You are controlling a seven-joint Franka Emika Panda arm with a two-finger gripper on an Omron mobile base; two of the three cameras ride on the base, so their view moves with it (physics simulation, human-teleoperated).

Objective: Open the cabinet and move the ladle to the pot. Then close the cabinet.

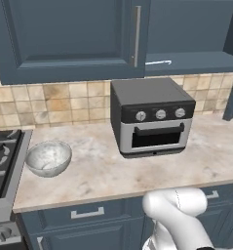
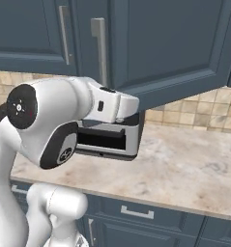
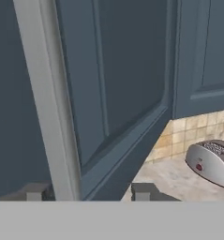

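Cabinet (image 1: 71, 39) doors ran off the top edge in both base views, so their full height was cut off. In the left base view the right door (image 1: 232, 63) stood swung out, seen edge-on at the frame's right side, and the open compartment showed a pale, thin object (image 1: 158, 62) lying on its shelf that was too small to identify. In the right base view the robot's white arm covered much of the toaster oven (image 2: 112, 140).

Seen from the hand view, the hand (image 3: 90, 192) sat close against the open door's long silver bar handle (image 3: 48, 98), which rose between the two finger tips (image 3: 144, 191). The tips stood apart, one on each side of the bar; whether either touched it I could not tell.

The cabinet was dark slate-blue with recessed panels, mounted on the wall above the counter (image 1: 113, 171).

The counter was pale marbled stone, backed by beige tiles (image 1: 54, 102). On it stood the grey toaster oven with three knobs and, to its left, a mottled white bowl (image 1: 48, 157). A stove (image 1: 3, 161) adjoined the counter's left end, and blue drawer fronts (image 1: 88, 215) ran beneath. A silver toaster (image 3: 211, 161) appeared farther along in the hand view.
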